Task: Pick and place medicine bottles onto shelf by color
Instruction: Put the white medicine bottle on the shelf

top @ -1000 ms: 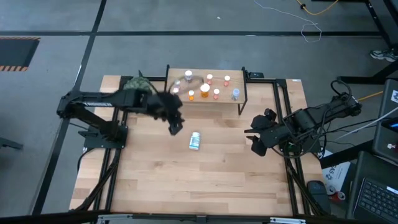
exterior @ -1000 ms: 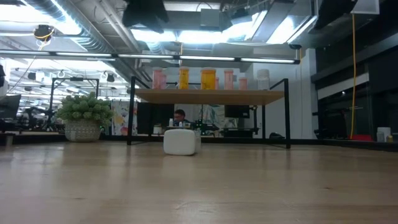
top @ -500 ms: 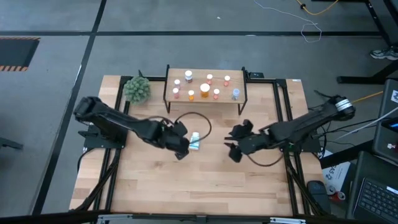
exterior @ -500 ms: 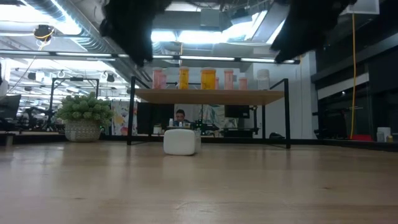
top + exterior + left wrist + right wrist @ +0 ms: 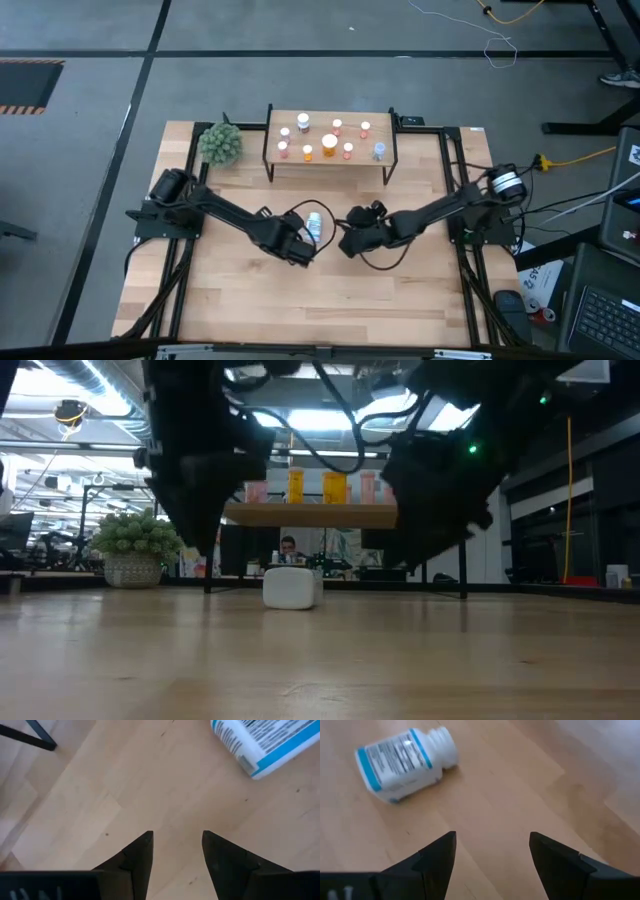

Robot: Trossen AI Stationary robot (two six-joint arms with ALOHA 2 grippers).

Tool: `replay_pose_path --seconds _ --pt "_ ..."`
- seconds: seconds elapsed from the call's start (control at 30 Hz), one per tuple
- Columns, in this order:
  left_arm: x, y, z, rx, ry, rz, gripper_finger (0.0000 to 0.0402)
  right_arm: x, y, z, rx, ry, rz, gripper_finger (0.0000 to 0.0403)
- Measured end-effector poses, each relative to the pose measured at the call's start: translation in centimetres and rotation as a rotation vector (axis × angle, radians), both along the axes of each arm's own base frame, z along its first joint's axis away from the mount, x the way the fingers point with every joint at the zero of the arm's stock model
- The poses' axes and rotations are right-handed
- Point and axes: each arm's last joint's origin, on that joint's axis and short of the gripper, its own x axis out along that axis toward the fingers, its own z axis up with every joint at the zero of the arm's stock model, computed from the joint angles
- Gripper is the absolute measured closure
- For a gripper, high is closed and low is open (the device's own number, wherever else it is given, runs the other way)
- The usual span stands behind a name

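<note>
A white medicine bottle point(image 5: 315, 226) with a blue-banded label lies on its side on the tabletop, touched by neither gripper. It also shows in the left wrist view point(image 5: 260, 742) and in the right wrist view point(image 5: 402, 762). My left gripper point(image 5: 176, 836) stands open just above the wood at the bottle's near left point(image 5: 298, 247). My right gripper point(image 5: 492, 837) stands open at the bottle's near right point(image 5: 346, 242). Several orange, pink and white medicine bottles stand upright on the shelf point(image 5: 385, 165) at the table's far side.
A green plant ball point(image 5: 221, 143) in a pot sits left of the shelf at the far left. The shelf's black legs point(image 5: 210, 540) stand behind the lying bottle point(image 5: 292, 587). Bare wood stretches toward the near edge point(image 5: 320, 310). Cables loop from both wrists.
Both arms have come down and reached in to the table's middle. My left gripper moved from beside the shelf toward the near edge and tipped downward. My right gripper moved down and a little leftward from right of the table's middle toward the lying bottle. The bottle has stayed put.
</note>
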Motion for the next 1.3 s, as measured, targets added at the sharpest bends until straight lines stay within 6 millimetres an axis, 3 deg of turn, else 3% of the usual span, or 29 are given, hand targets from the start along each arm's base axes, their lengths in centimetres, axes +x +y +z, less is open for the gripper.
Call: replay_pose_path --seconds 0.23,0.33,0.47,0.67,0.87,1.07,1.3 --pt "-0.4 0.0 -1.0 0.016 0.094 0.007 0.0237 1.5 -0.3 -0.9 0.008 -0.083 -0.016 0.0148" --pt "-2.3 -0.3 -0.3 0.002 0.251 0.045 0.0237 1.6 -0.3 -0.9 0.010 -0.092 -0.013 0.0148" --pt "-5.8 -1.5 1.9 0.073 0.427 0.101 0.0237 1.7 -0.2 -0.9 0.012 -0.098 -0.011 0.0148" --pt "-9.7 -3.0 3.0 0.089 0.115 -0.051 0.0237 1.8 -0.2 -0.8 0.024 -0.123 -0.016 0.0148" --pt "-12.4 0.3 1.1 0.082 -0.288 0.033 0.0237 2.0 -0.5 -0.7 0.031 -0.141 -0.027 0.0148" --pt "-10.8 2.8 -1.1 -0.014 -0.593 0.024 0.0237 2.2 -1.8 -0.7 0.011 -0.127 -0.052 0.0148" --pt "-7.8 4.8 -2.3 -0.057 -0.624 -0.028 0.0237 2.4 -2.4 -0.6 -0.038 -0.114 -0.030 0.0148"
